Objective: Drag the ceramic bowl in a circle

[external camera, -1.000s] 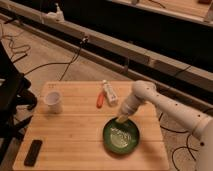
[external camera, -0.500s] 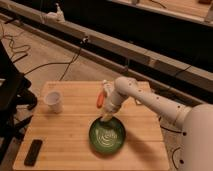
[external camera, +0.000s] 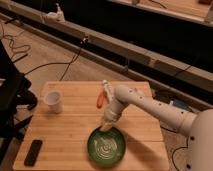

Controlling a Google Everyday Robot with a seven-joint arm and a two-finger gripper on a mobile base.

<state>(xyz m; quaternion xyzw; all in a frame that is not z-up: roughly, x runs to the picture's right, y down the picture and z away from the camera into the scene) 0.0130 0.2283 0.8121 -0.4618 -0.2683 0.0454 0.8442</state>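
While the white arm [external camera: 150,106] reached in from the right across the wooden table [external camera: 70,130], its gripper [external camera: 106,125] sat at the far rim of the ceramic bowl [external camera: 106,146]; whether it clasped the rim could not be told. Bowl lay near the table's front edge, right of centre. White cup [external camera: 53,101] stood well apart at left; orange object and separate white tube [external camera: 102,95] behind the arm; black remote [external camera: 33,152] at front-left corner.
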